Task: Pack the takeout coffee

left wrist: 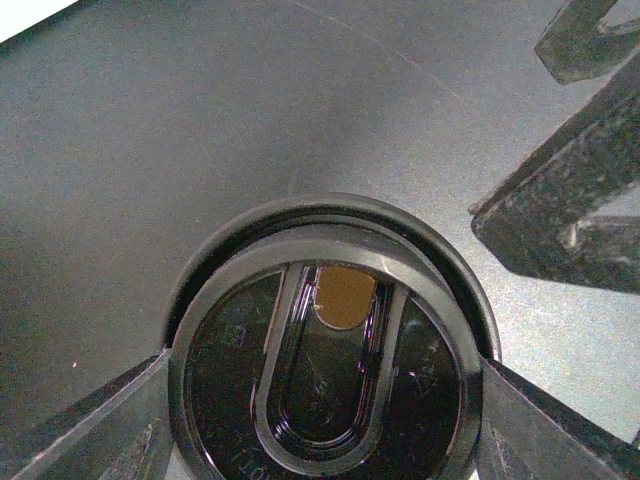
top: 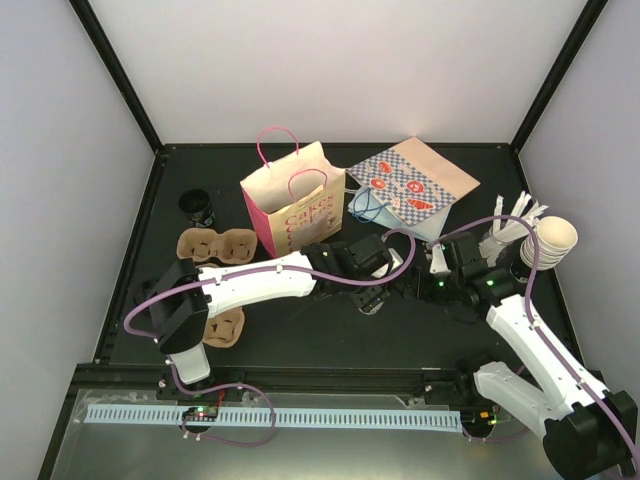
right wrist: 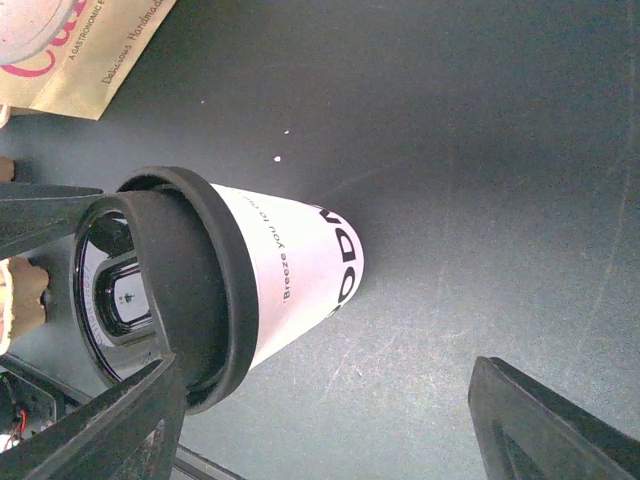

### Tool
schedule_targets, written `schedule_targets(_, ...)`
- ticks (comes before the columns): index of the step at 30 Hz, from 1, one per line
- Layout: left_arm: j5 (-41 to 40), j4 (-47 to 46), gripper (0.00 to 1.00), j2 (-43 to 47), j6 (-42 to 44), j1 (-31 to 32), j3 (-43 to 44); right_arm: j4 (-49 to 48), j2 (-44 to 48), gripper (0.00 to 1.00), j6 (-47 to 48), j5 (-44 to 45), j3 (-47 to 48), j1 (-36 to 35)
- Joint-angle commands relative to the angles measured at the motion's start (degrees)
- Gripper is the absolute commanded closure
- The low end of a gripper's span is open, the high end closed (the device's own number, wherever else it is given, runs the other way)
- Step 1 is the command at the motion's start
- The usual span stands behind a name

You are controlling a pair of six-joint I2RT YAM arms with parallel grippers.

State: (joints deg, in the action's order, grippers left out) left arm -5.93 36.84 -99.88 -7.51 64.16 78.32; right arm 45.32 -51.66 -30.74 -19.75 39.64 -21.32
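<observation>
My left arm (top: 255,280) stretches rightward and low, wrist tipped down, with my left gripper (left wrist: 325,370) clamped on the takeout coffee (right wrist: 290,270), one finger on each side of its lid. My right arm (top: 530,335) angles in leftward to meet it, my right gripper (right wrist: 325,400) spread wide, gripping nothing

Two bags at the far side: a pink bag (top: 290,200) and a patterned bag (top: 415,185) right of it. Two trays on the left: a far tray (top: 215,245) and a near tray (top: 226,326). One black cup (top: 198,207), one cup stack (top: 556,238), one coffee (right wrist: 290,272), one lid (left wrist: 230,385).
</observation>
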Motion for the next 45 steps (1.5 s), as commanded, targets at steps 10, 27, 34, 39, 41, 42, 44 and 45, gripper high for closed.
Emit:
schedule_targets(10,-0.03,4.15,0.23,-2.56,0.57,0.53,1.51,-3.19,0.2,0.36,0.82,-4.31,-0.82,1.62)
schedule_targets(27,0.61,5.47,0.23,-4.0,0.75,0.61,2.68,-10.12,-5.75,0.45,0.41,-6.47,-4.86,1.68)
schedule_targets(34,1.09,5.61,0.23,-4.68,0.83,0.61,2.99,-11.2,-7.36,0.49,0.42,-4.53,-8.26,1.68)
schedule_targets(39,1.36,5.95,0.23,-5.19,1.0,0.59,3.52,-12.17,-8.39,0.53,-0.37,-4.27,-10.95,1.72)
schedule_targets(41,1.39,6.1,0.22,-5.41,1.09,0.59,3.6,-12.48,-8.79,0.54,-0.67,-4.06,-11.81,1.72)
schedule_targets(42,1.44,6.06,0.23,-5.46,1.09,0.61,3.69,-12.67,-8.88,0.54,-0.93,-3.91,-12.13,1.68)
schedule_targets(44,1.49,6.19,0.22,-5.63,1.1,0.61,3.7,-12.78,-9.05,0.55,-1.28,-3.43,-12.68,1.72)
schedule_targets(45,1.53,6.27,0.22,-5.82,1.12,0.61,3.84,-12.77,-9.14,0.57,-1.56,-3.23,-12.73,1.72)
